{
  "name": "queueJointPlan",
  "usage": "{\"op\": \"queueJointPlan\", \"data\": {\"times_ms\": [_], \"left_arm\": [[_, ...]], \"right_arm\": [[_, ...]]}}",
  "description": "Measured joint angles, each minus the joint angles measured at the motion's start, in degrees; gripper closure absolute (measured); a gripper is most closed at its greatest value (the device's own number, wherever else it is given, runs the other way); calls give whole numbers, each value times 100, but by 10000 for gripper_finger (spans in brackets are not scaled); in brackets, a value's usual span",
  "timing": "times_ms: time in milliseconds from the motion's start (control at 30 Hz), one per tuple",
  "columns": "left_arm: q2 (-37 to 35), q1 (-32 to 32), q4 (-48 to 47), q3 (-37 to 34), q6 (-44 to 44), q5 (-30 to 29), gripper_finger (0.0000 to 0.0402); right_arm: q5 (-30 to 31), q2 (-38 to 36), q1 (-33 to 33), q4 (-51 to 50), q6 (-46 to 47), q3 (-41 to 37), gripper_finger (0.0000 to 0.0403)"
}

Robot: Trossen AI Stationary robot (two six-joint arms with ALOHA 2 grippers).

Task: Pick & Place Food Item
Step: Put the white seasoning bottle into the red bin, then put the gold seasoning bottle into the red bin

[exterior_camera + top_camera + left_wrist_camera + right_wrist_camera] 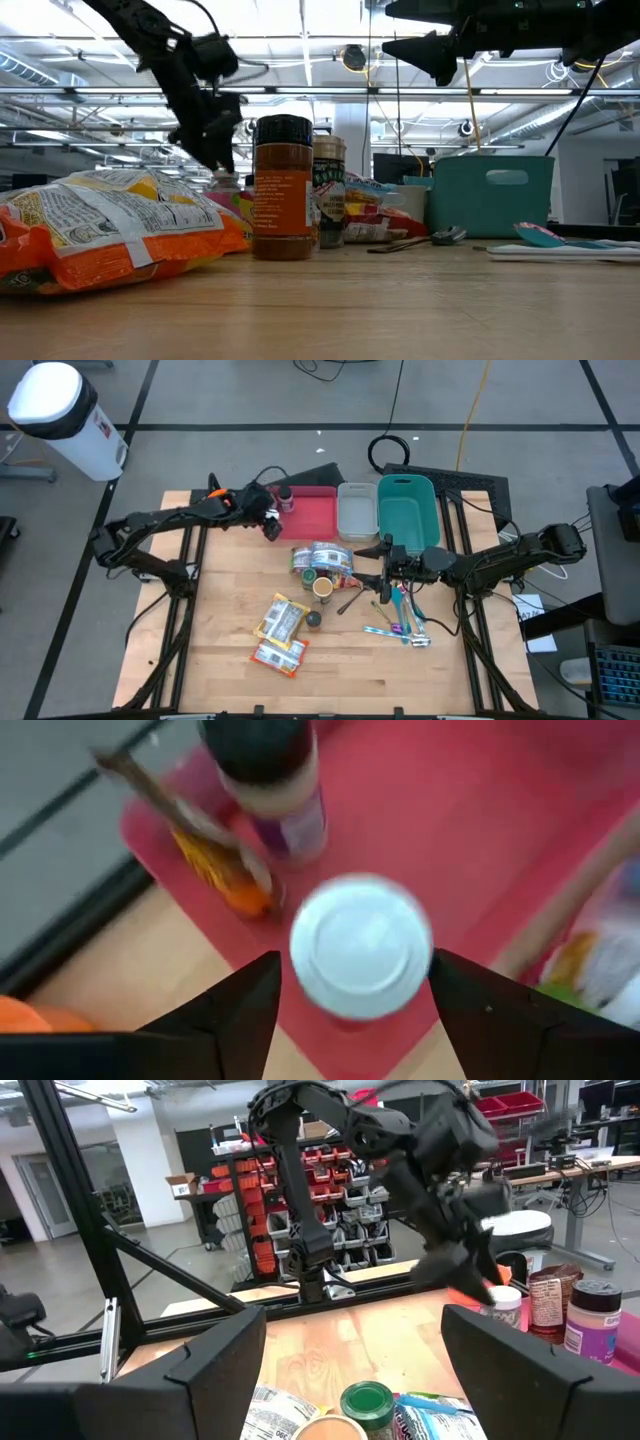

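A: Where is the left end effector point(270, 526) sitting right now?

B: It is hovering at about 11 o'clock on the wooden tabletop point(220, 630), over the near left corner of the red tray point(315, 513). Its fingers point(240, 1010) are standing apart on either side of a white-capped bottle point(360, 948), which is resting upright at the tray's edge. The fingers are not touching the cap, so nothing is being gripped.

A: Anything else lying in that tray?

B: A dark-capped bottle point(275, 780) with a purple label is standing just beyond the white cap, and a brown and orange food packet is standing on edge beside it.

A: And the right end effector point(383, 574)?

B: It is hanging above the tabletop at about 3 o'clock, fingers spread wide and holding nothing. It is pointing toward the middle pile of cans and packets point(322, 560).

A: What is sitting around it?

B: A teal bin point(408, 510) is at 1 o'clock, with a clear container point(357, 510) between it and the red tray. 2 snack bags point(280, 630) are lying at 6 o'clock, a spice jar point(282, 187) is standing upright beside them, and plastic cutlery point(400, 625) is lying at 4 o'clock.
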Motion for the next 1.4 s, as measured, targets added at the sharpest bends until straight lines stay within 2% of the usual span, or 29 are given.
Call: {"op": "queueJointPlan", "data": {"times_ms": [200,533,767,867,1133,1400], "left_arm": [[-988,0,-77,0,7,1,153],[-2781,0,-425,4,-12,4,134],[-3575,-10,-1046,-48,-50,7,143],[-3793,-101,-984,-418,-57,2,149],[-4453,-616,187,-1918,-86,56,150],[-5710,-1099,429,-2175,294,496,133]], "right_arm": [[0,0,0,-31,0,0,110],[0,0,0,-200,0,0,110],[1,0,0,-211,0,0,110],[2,0,0,-211,-51,0,110],[0,0,0,-274,-32,0,110],[-5,0,2,-758,373,-2,110]]}}
